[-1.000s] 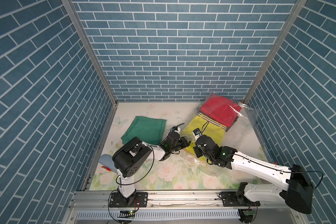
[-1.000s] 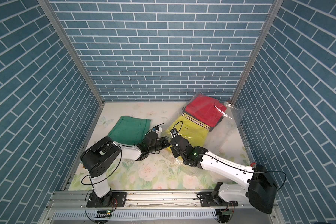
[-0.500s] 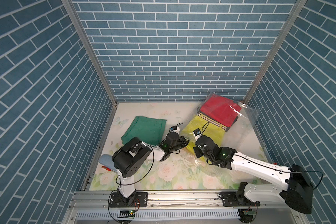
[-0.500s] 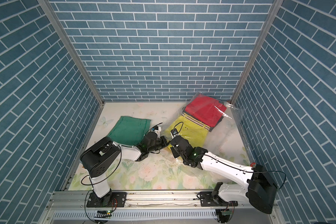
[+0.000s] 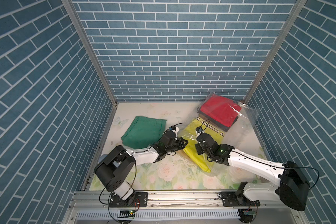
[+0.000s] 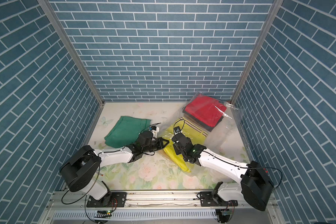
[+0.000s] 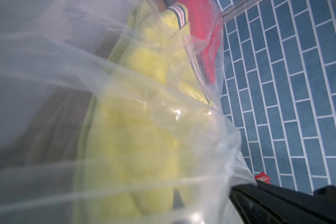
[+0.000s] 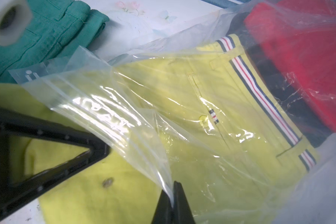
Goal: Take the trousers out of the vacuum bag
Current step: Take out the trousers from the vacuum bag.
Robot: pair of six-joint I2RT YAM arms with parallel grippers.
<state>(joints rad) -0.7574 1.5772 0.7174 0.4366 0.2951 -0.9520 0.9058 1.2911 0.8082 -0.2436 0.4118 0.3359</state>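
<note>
In both top views you see the vacuum bag (image 5: 239,124) (image 6: 224,121) lying at the right rear of the floral table (image 5: 163,174), with red trousers (image 5: 219,111) stacked on dark garments inside it. The yellow trousers (image 5: 195,153) (image 6: 176,155) protrude partly from the bag mouth toward the front. The green trousers (image 5: 144,131) (image 6: 126,131) lie outside the bag, on the left. The left gripper (image 5: 183,143) (image 6: 164,144) points at the near edge of the yellow trousers; the right gripper (image 5: 199,150) sits just beside it over the yellow cloth.

In the left wrist view, clear bag film (image 7: 124,97) covers most of the frame, with yellow cloth and a striped waistband (image 7: 177,12) behind it. You cannot tell from this view what the left jaws hold; they read as closed.

In the right wrist view, the right gripper (image 8: 173,201) has its jaws closed on a fold of the bag film near the zip strip (image 8: 97,108). The left gripper (image 8: 97,153) lies against the yellow cloth.
</note>
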